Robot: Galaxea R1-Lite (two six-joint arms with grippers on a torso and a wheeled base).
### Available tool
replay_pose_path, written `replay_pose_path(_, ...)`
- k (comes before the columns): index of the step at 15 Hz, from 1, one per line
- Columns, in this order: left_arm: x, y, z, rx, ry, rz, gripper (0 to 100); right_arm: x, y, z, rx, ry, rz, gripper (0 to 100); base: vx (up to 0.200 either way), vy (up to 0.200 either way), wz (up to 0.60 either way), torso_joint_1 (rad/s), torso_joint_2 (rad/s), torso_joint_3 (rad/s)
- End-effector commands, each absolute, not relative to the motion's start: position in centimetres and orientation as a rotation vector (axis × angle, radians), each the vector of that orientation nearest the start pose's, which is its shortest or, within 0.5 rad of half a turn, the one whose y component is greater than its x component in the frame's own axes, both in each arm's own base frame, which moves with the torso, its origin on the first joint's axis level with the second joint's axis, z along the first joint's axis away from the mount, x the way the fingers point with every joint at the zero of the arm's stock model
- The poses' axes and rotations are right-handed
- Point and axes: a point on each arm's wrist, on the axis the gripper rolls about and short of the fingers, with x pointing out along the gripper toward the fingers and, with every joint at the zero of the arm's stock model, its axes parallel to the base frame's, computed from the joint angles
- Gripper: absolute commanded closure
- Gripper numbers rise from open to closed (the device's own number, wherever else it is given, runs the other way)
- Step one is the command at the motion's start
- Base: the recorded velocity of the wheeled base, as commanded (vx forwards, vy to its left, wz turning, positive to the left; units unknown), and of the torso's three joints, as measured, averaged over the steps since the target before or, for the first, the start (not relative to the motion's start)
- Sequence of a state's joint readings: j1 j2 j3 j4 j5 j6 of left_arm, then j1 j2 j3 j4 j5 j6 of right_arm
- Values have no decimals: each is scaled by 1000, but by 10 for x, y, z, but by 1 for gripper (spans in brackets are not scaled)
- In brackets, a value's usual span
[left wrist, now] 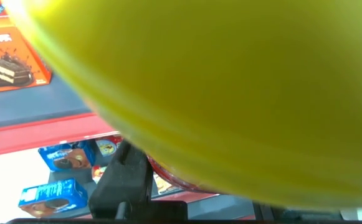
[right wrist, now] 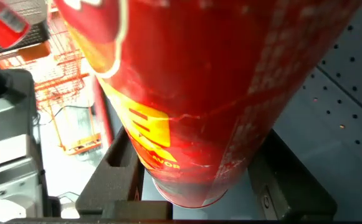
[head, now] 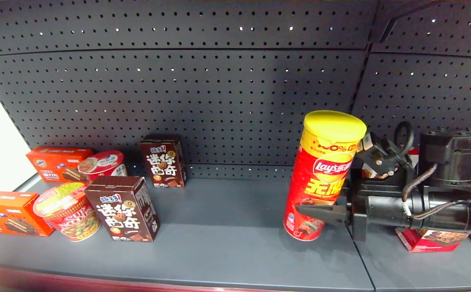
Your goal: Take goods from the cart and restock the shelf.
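Red cardboard with a yellow plastic lid: the chip can [head: 324, 170] is light and stiff along its length. The wall is thin and glossy, though, so a hard squeeze would likely dent it and a loose one would let it slide.

Your right gripper [head: 305, 211] has its fingers clamped on the lower third, one across the front and the other behind. That hold is low for a tall can, and I judge it top-heavy. Nearer the middle would steady it.

The can is at the right end of the shelf [head: 227, 227], just beside the seam to the next board and about midway between the back panel and the front edge. Its long axis is near upright, lid up, with the top tipped toward the shelf's right end. The base is down at the board, but I cannot tell whether it sits flat.

Straighten it before you let go.

For your left gripper [left wrist: 187, 186], with something yellow [left wrist: 230, 93] close against it, I cannot tell the state.
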State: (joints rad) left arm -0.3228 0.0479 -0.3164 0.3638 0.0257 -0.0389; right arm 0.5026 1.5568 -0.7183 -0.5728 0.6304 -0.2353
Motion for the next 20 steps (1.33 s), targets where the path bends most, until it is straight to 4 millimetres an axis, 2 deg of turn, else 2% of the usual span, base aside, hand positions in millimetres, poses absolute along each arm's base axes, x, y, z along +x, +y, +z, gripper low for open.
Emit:
replay_pose_path(1, -47, 16, 125, -22, 98, -291, 100, 211, 136, 201, -193, 117, 1169, 100, 0, 0, 0, 0, 0, 0)
replay_pose_path(4, -47, 16, 133, -24, 89, -290, 100, 206, 134, 200, -193, 118, 1173, 100, 0, 0, 0, 0, 0, 0)
replay_pose_path(9, -48, 16, 135, -24, 84, -288, 100, 200, 137, 199, -195, 111, 1196, 100, 0, 0, 0, 0, 0, 0)
replay_pose_path(13, -48, 16, 138, -24, 84, -290, 100, 186, 138, 186, -197, 130, 1232, 100, 0, 0, 0, 0, 0, 0)
replay_pose_path(20, -48, 16, 139, -25, 83, -290, 100, 170, 128, 166, -194, 205, 1238, 100, 0, 0, 0, 0, 0, 0)
